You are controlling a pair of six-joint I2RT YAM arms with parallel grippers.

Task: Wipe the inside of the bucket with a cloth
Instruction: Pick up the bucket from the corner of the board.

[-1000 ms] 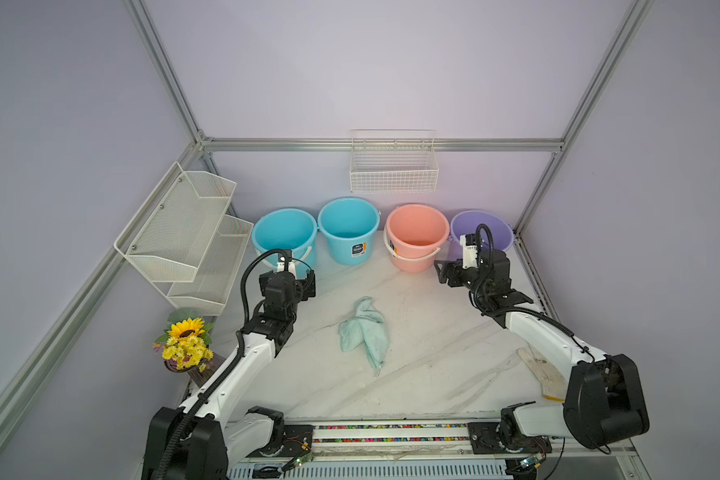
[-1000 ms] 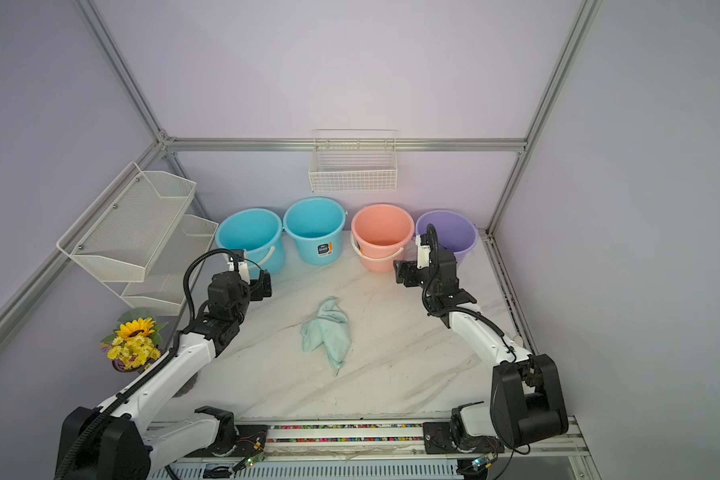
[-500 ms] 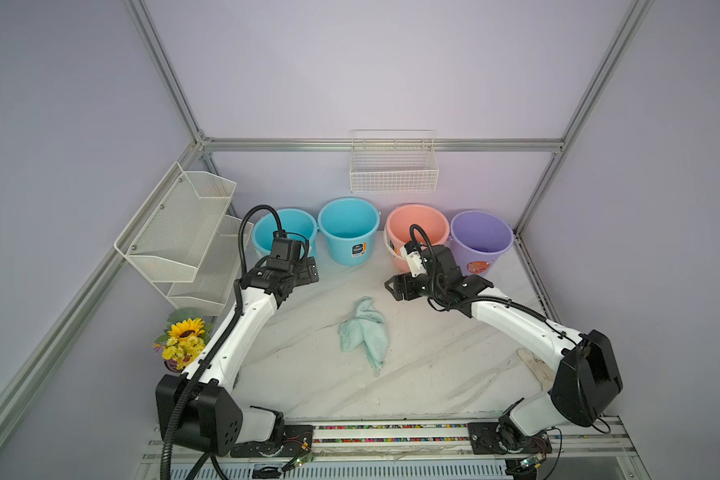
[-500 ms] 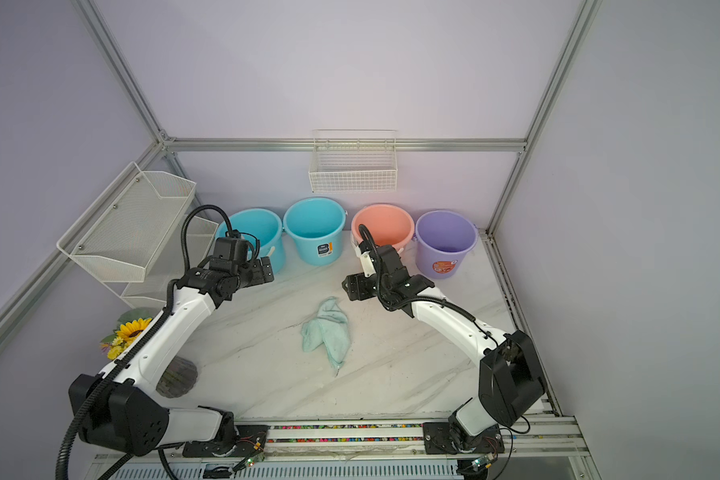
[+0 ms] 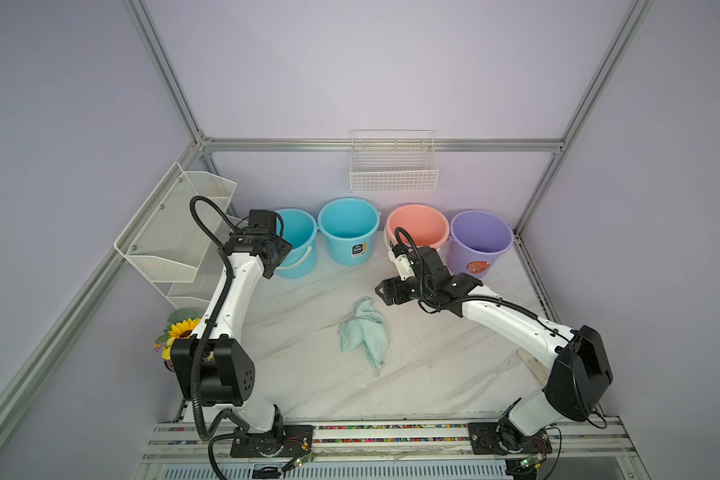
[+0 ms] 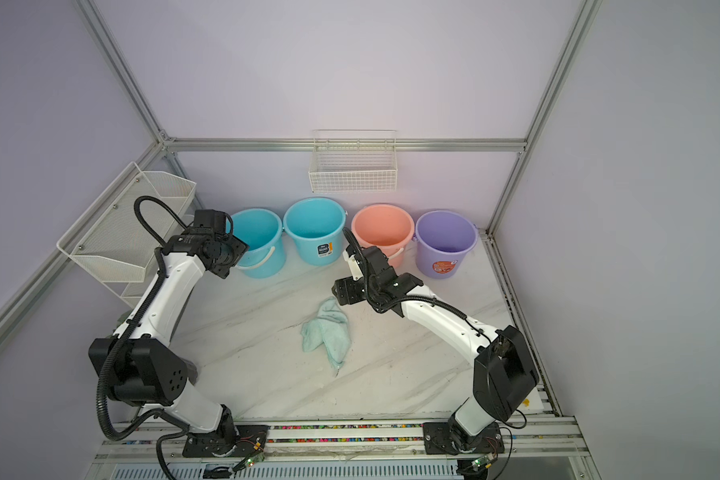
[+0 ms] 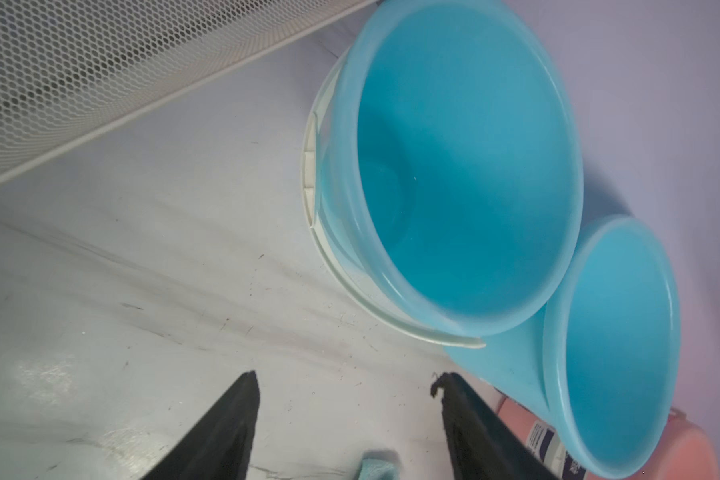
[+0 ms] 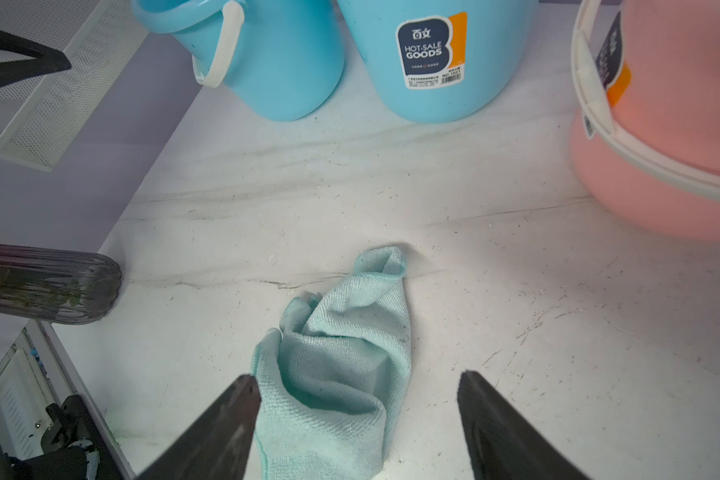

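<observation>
On the white table (image 5: pixel 308 374), near its middle, the cloth (image 5: pixel 364 332) lies in a crumpled heap. The right gripper (image 8: pixel 358 380) hangs just over one end of the cloth, with its jaws wide apart and nothing in them. The left gripper (image 7: pixel 346 376) is up by the blue bucket (image 7: pixel 466 166) at the end of the row, jaws apart and empty too.

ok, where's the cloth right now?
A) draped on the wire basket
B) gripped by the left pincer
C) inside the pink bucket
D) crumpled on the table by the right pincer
D: the cloth lies crumpled on the table, the right pincer open close by it and gripping nothing.
</observation>
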